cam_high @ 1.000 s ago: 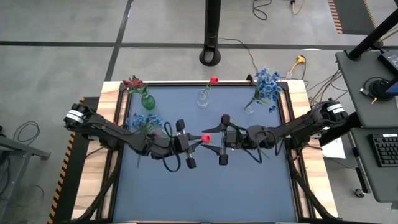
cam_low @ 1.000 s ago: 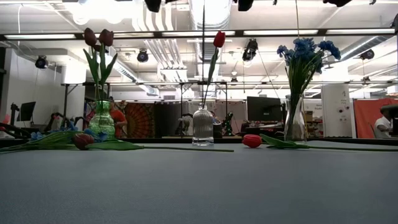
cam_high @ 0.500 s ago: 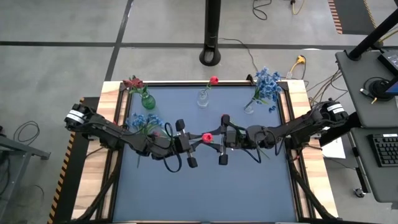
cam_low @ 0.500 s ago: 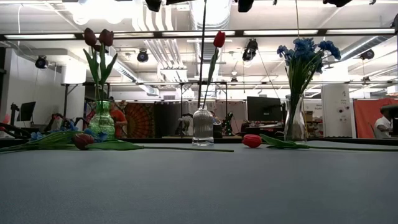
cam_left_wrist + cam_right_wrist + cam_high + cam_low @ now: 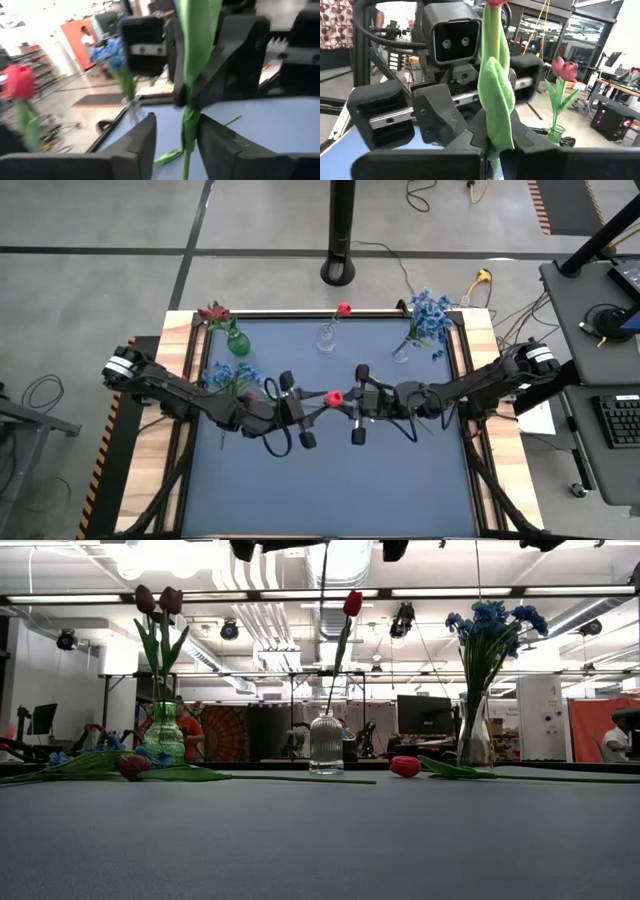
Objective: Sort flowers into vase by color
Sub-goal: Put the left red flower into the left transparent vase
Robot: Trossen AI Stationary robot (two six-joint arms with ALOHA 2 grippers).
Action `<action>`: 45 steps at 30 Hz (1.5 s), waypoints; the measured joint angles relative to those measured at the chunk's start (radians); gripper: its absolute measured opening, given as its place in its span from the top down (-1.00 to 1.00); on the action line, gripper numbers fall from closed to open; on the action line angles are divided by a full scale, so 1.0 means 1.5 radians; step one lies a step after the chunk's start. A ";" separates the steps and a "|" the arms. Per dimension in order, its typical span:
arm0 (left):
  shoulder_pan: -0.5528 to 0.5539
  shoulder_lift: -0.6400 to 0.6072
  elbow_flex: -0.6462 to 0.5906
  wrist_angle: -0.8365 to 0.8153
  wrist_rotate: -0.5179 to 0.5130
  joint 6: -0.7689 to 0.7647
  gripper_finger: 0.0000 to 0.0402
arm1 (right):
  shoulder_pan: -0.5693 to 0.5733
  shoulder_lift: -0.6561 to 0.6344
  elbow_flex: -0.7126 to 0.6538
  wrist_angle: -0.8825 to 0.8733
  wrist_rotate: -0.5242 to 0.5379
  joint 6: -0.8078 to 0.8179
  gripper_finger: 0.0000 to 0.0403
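Above the middle of the blue-grey table mat (image 5: 330, 480), the two dark grippers meet around one red tulip bud on a thin green stem (image 5: 333, 397). The right gripper (image 5: 492, 142) is clamped on the stem; the left gripper (image 5: 175, 137) has its fingers spread on either side of it. No writing or labels are legible. A clear ribbed glass vase (image 5: 326, 743) stands behind, holding another red tulip (image 5: 352, 603).

Black pole base (image 5: 339, 272) and yellow plug (image 5: 484, 277) behind table.
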 joint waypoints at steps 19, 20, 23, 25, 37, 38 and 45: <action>-0.125 -0.238 0.027 -0.533 -0.098 -0.320 0.06 | -0.105 -0.117 -0.001 -0.054 0.124 -0.034 0.89; -0.130 -0.246 0.027 -0.547 -0.098 -0.329 0.06 | -0.118 -0.120 0.004 -0.060 0.113 -0.026 0.89; -0.145 -0.264 0.027 -0.609 -0.099 -0.373 0.06 | -0.153 -0.120 0.043 -0.105 0.054 0.008 0.89; -0.155 -0.269 0.027 -0.657 -0.097 -0.415 0.06 | -0.172 -0.110 0.084 -0.148 0.013 0.023 0.89; -0.238 -0.199 0.003 -0.917 0.075 -0.770 0.05 | -0.232 0.010 0.307 -0.319 -0.011 0.005 0.89; -0.243 -0.192 0.003 -0.926 0.083 -0.788 0.05 | -0.235 0.021 0.318 -0.328 -0.012 0.004 0.89; -0.261 -0.172 0.003 -0.944 0.087 -0.815 0.05 | -0.256 0.086 0.388 -0.333 -0.021 0.002 0.89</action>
